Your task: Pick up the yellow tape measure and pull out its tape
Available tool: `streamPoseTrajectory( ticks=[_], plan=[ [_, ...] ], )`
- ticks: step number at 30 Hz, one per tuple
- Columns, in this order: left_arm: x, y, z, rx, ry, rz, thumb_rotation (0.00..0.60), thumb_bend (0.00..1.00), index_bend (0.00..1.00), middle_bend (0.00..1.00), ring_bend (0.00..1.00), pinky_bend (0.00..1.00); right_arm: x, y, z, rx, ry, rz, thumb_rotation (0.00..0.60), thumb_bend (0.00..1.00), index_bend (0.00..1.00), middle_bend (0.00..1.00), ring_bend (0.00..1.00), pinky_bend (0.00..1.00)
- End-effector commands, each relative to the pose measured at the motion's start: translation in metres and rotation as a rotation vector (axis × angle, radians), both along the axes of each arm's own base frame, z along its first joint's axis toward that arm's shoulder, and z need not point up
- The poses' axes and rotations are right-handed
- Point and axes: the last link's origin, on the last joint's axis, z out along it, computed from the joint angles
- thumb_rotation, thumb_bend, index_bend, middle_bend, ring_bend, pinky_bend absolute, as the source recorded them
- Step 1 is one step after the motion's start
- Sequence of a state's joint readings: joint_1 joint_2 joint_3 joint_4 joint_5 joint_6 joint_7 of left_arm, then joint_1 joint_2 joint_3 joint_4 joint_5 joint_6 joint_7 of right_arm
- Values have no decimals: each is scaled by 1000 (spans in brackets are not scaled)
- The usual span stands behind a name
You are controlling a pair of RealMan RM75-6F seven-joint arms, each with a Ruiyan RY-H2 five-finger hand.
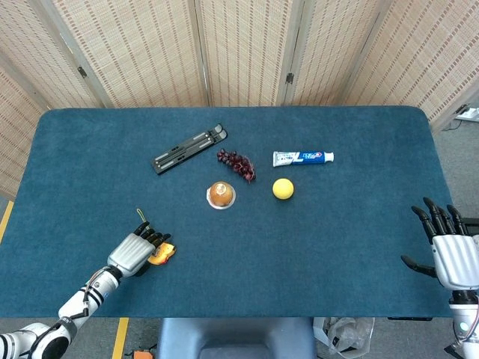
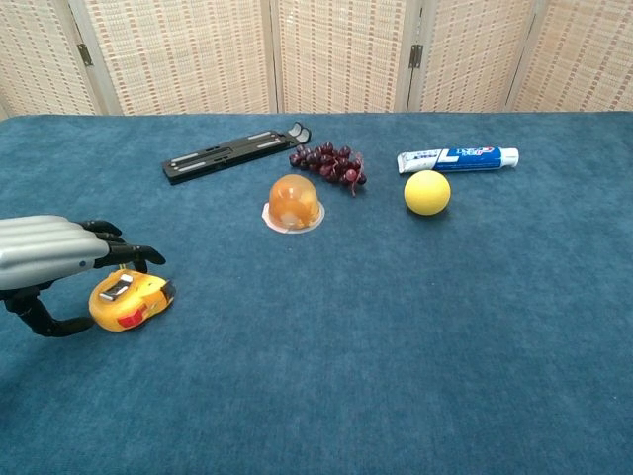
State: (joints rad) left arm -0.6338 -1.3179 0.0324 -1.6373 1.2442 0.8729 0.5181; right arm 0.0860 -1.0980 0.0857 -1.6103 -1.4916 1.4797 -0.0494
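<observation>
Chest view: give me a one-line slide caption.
Left hand poised over the yellow tape measure lying on the blue table.

Tape measures: one yellow tape measure (image 2: 130, 301) is lying on the blue table (image 2: 396, 346), at its near left.
Hands: two are showing, the left hand (image 2: 54, 259) arching over the tape measure and the right hand (image 1: 449, 250) hovering at the table's far right edge.
Balls: one yellow ball (image 2: 427, 192) is sitting near the middle.
Toothpaste tubes: one toothpaste tube (image 2: 457, 158) is lying just behind the ball.
Grape bunches: one bunch of dark grapes (image 2: 329, 164) is resting beside the tube.
Jelly cups: one orange jelly cup (image 2: 294, 204) is standing in front of the grapes.
Black folding tools: one black folding tool (image 2: 233, 151) is lying at the back left.
</observation>
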Motion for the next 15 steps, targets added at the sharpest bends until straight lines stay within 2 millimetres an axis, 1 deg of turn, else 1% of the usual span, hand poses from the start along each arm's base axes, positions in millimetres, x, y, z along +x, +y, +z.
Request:
streamPoseTrajectory(
  ticks=[1,7,15],
  plan=[
    [-1,1,-2,17,3,5,600,422,118,199,180,31,0,0,0,0,0,1,600,78,116,50,101,0],
    [-3,3,-1,59,-5,1,600,421,173,217,203,46,1,0,0,-1,-1,3,600,78,116,50,101,0],
    [-3,1,-3,57,-18,2,600,421,190,221,216,51,1,1,0,-4,-3,2,600,78,116,50,100,0]
  ],
)
